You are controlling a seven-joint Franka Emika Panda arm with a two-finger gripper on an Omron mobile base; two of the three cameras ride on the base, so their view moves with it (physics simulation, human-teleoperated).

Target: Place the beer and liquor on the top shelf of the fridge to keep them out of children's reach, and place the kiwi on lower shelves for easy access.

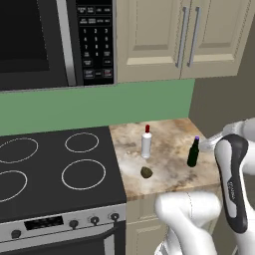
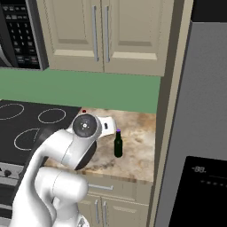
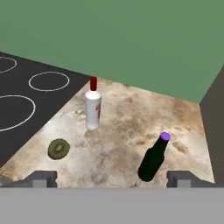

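The desk (image 1: 169,172) is a mottled beige-brown stone slab beside a black stovetop (image 1: 55,169), with a green wall (image 1: 99,104) behind it, beige cabinets (image 1: 164,35) and a microwave (image 1: 55,40) above, and the grey fridge (image 2: 199,133) at its far side from the stove. All three things stand on the desk: the liquor (image 3: 92,105), pale with a red cap, nearest the stovetop; the dull olive kiwi (image 3: 58,148) in front of it toward the desk's edge; the beer (image 3: 153,159), dark with a purple cap, upright nearer the fridge. The fingers (image 3: 111,179) hang spread wide, empty, above the desk's front edge.
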